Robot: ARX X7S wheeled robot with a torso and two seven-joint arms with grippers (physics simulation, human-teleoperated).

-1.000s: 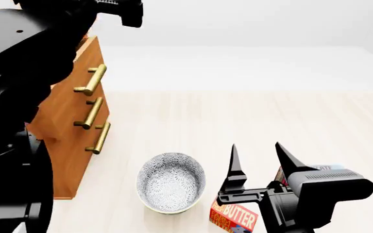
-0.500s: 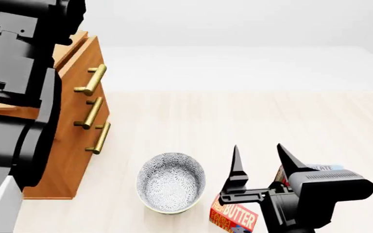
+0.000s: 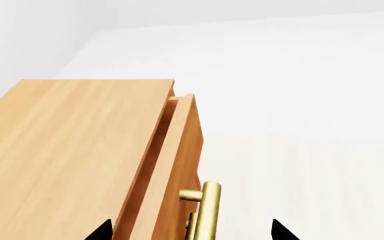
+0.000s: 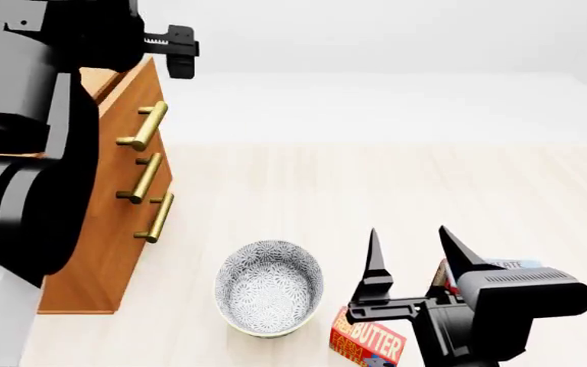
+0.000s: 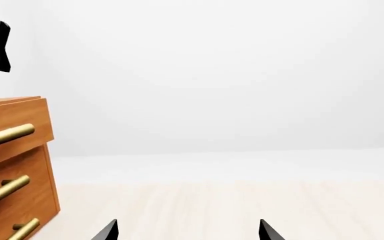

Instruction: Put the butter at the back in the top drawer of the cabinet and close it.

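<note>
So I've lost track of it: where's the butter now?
Head view, low right: the butter lies on the floor beside the bowl, under the right end effector.

We log: lighting bright, even, diffuse; no glare. Shadows faint, soft beneath bowl [image 4: 270, 287] and cabinet [image 4: 110, 199]. Render sharp throughout; no blur, no edge distortion noted.
</note>
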